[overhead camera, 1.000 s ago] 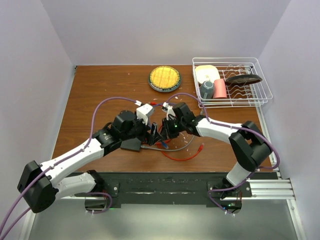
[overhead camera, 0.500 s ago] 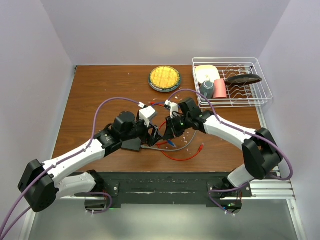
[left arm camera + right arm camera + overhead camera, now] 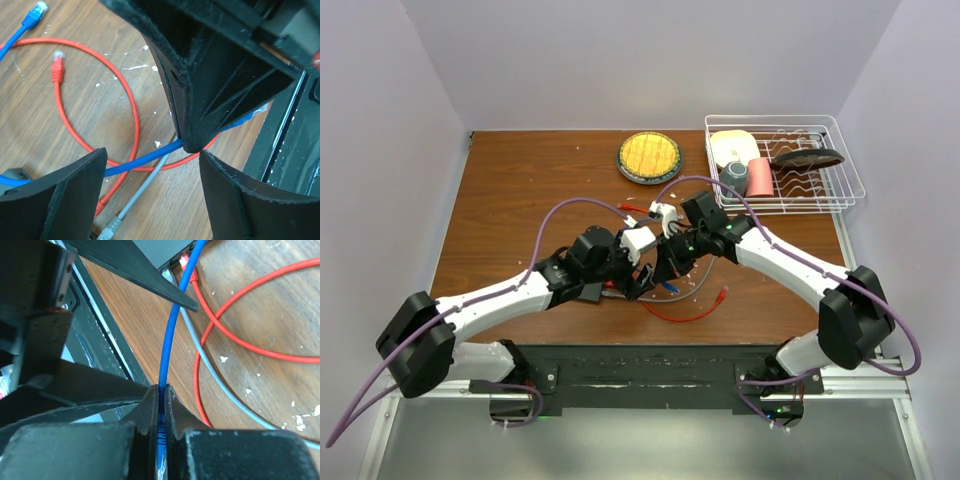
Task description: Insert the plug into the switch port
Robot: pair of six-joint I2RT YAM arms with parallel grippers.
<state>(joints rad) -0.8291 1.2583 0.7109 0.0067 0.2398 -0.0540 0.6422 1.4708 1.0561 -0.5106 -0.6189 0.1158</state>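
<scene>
In the top view the two arms meet over the tangle of leads at the middle of the table. The left gripper and the right gripper sit just beside each other. The switch lies flat towards the near edge, mostly hidden under the left arm, and a red cable loops to its right.

From the left wrist we see the left fingers spread apart and holding nothing. Ahead of them the right gripper's black fingers come down and nip the blue cable, which runs off to the lower left. A loose blue plug lies well apart at the upper left, a red plug lies below it, and a grey plug lies near the bottom edge.

From the right wrist the jaws are pressed together on the blue cable. A ribbed blue piece between them may be a plug's boot — we cannot tell. The cable's long axis runs straight out from the fingertips and leans slightly right, pointing at the switch's near edge. Red and grey plugs sit at that edge, and we cannot tell whether they are seated.

We judge this to be the grasp stage — nothing is being inserted yet. The next move calls for the left gripper to close on the blue cable, and the right gripper to let go.
</scene>
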